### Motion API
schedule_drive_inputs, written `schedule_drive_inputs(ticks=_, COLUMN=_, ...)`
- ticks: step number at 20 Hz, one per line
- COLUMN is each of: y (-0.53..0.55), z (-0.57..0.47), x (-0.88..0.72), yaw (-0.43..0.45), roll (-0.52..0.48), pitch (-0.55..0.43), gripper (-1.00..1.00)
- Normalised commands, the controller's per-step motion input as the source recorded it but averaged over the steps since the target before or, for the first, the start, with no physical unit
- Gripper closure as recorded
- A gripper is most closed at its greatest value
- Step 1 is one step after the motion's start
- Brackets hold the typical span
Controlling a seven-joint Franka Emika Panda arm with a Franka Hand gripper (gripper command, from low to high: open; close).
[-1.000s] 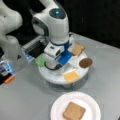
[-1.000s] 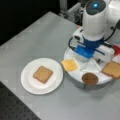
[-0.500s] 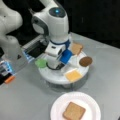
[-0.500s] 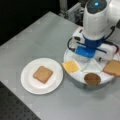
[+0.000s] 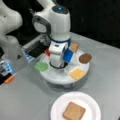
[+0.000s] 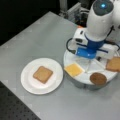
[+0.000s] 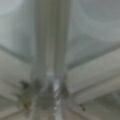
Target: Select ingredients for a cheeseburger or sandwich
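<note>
One brown square bread slice (image 6: 43,74) lies flat on the plate (image 6: 27,81); claw (image 7: 53,82) state unclear.

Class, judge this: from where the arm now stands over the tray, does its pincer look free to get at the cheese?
Probably yes. The cheese lies uncovered in its own tray section, nothing on it, close beside the arm. The pincer itself is hidden at the tray's centre in both front views.

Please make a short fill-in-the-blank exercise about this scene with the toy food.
1. The brown square bread slice lies on the white round ____.
2. On the round white tray, the yellow cheese square lies beside the dark-brown round ____.
3. The gripper is lowered at the tray's ____.

Missing words: plate; patty; centre
</note>
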Motion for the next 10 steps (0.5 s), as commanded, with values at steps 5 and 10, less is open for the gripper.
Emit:
schedule_drive_inputs(ticks=5, y=-0.2, z=-0.22, x=-0.25, yaw=0.582, roll=-0.029, pitch=-0.054, gripper=-1.0)
schedule_drive_inputs(ticks=10, y=-0.2, z=-0.16, x=-0.22, yaw=0.459, roll=0.063, pitch=0.077, gripper=-1.0)
